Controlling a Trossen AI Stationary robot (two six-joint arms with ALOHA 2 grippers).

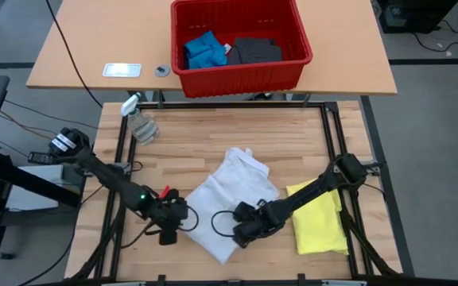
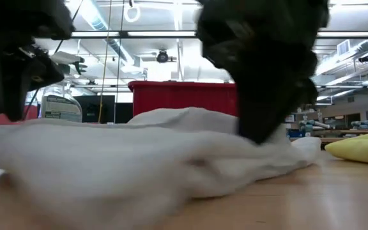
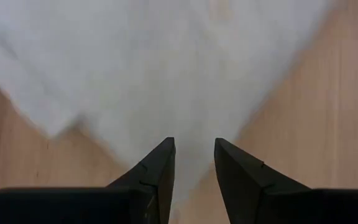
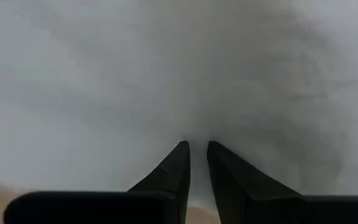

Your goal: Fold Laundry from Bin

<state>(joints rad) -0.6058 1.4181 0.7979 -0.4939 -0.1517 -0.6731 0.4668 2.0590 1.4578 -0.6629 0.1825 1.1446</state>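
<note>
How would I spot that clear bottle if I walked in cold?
Start at the red bin on the tan table. Drop down to the pale wooden table in front of it and go to its far left corner. There stands the spray bottle, the only clear, hard object there; its neighbours, a white shirt and a yellow shirt, are cloth.

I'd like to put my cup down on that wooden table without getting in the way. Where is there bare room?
Bare wood lies along the far side, between the spray bottle and the far right corner, beyond the white shirt. The near half is crowded: the left tool and right tool sit at the shirt, and the yellow T-shirt fills the near right.
</note>
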